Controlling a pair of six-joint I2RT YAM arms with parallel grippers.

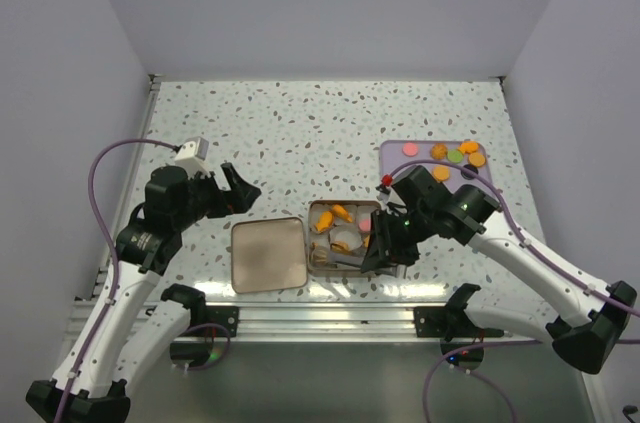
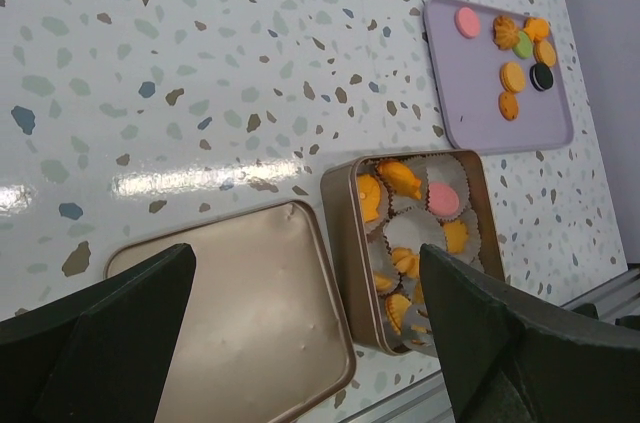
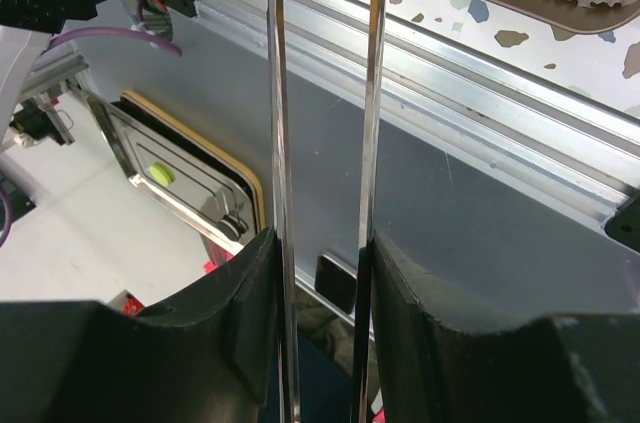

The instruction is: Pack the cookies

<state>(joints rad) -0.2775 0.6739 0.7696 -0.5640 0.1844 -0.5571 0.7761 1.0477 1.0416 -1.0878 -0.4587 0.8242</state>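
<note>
Orange cookies (image 2: pixel 400 178) and a pink one (image 2: pixel 443 197) lie in white paper cups inside the open gold tin (image 2: pixel 340 243). More cookies (image 1: pixel 455 153) sit on the purple tray (image 1: pixel 395 155) at the right. My right gripper (image 1: pixel 385 238) hovers at the tin's (image 1: pixel 318 208) right side. It is partly open around metal tongs (image 3: pixel 280 143) whose two blades run up between its fingers (image 3: pixel 322 253); their tips are out of the right wrist view. My left gripper (image 1: pixel 240 186) hangs open above the table left of the tin, its jaws (image 2: pixel 305 273) wide apart and holding nothing.
The tin's gold lid (image 1: pixel 268 254) lies flat just left of the tin, close to the table's front edge. An aluminium rail (image 3: pixel 480 53) runs along that edge. White walls enclose the speckled table on three sides.
</note>
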